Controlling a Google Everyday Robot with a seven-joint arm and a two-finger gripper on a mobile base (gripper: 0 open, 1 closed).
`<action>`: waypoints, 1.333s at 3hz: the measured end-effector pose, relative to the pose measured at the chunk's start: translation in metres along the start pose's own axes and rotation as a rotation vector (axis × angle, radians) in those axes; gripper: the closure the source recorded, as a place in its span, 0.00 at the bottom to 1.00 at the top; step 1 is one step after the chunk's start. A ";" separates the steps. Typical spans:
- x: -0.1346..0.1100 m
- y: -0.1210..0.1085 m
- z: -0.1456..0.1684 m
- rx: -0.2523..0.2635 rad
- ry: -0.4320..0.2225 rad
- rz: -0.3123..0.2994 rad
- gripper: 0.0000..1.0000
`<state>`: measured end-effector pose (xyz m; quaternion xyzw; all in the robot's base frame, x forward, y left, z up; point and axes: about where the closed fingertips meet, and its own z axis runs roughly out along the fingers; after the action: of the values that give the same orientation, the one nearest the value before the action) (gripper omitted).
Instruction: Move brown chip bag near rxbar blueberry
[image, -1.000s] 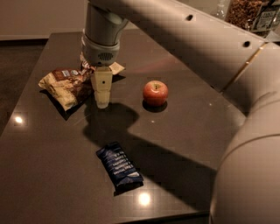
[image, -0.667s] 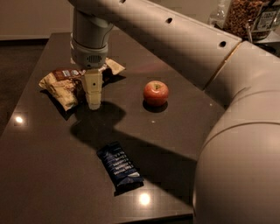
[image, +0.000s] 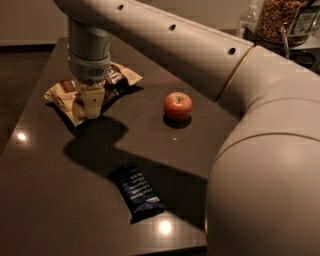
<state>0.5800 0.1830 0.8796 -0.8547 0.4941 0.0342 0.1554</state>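
The brown chip bag (image: 118, 79), crinkled cream-tan with a dark brown panel, lies at the far left of the dark table (image: 45, 200). My gripper (image: 90, 104) hangs from the arm's wrist directly over the middle of the bag and hides that part; I cannot tell whether it touches the bag. The rxbar blueberry (image: 137, 190), a small flat dark blue bar with white text, lies near the table's front edge, well apart from the bag and gripper.
A red apple (image: 178, 106) stands on the table right of the bag. My arm's large links fill the right side. Jars with brown contents (image: 280, 20) stand at the back right, beyond the table.
My gripper has moved left, from the spot between bag and apple to over the chip bag. The bag, apple and bar have not moved.
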 end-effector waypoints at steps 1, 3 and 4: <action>-0.011 0.006 -0.004 -0.001 -0.005 -0.041 0.71; -0.028 0.043 -0.028 -0.008 -0.055 -0.165 1.00; -0.035 0.082 -0.045 -0.046 -0.122 -0.294 1.00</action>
<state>0.4879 0.1610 0.9105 -0.9176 0.3521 0.0742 0.1689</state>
